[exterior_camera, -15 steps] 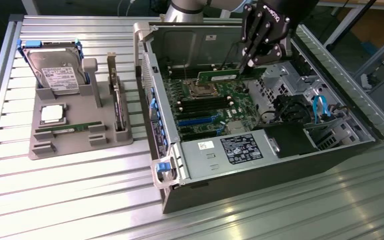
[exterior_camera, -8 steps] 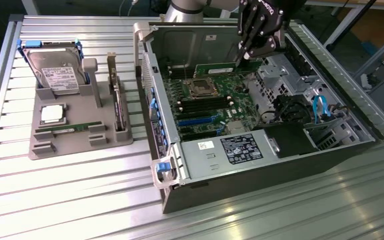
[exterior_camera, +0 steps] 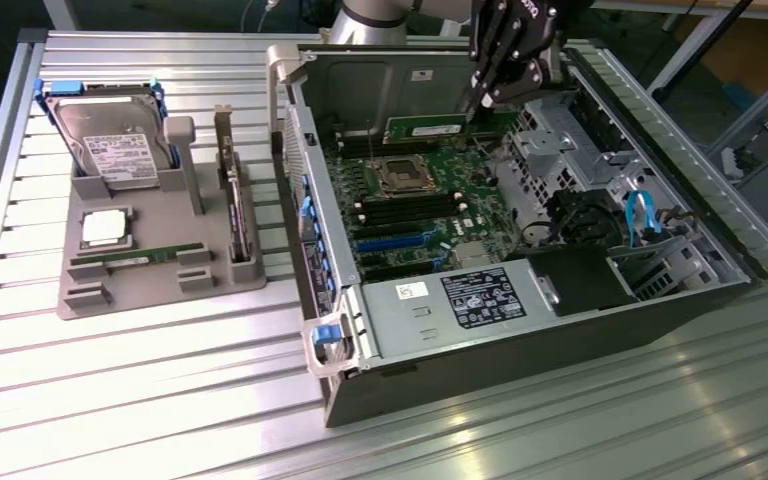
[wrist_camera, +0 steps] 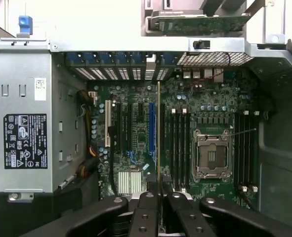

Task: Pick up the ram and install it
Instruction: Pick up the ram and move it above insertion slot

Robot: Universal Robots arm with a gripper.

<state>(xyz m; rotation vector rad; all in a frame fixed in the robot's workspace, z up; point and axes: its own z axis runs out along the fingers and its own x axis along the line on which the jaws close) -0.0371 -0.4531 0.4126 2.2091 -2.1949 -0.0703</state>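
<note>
case (exterior_camera: 491,372) open, power supply (exterior_camera: 471,297) at near end, motherboard (exterior_camera: 418,215) with bare CPU socket (exterior_camera: 398,177) beyond | tray (exterior_camera: 157,292) at the exterior view's left: thin green stick (exterior_camera: 131,257) nearest, processor chip (exterior_camera: 104,228), expansion card (exterior_camera: 233,200), hard drive (exterior_camera: 115,140) farthest | gripper (exterior_camera: 491,100) at the case's far end, fingers narrow, clamping the ram (exterior_camera: 431,128) edge-on over the motherboard

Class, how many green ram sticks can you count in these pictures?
2. One ram is gripped in the pincer above the motherboard; the second ram lies on the grey tray at the exterior view's left. Others may be hidden.
</note>
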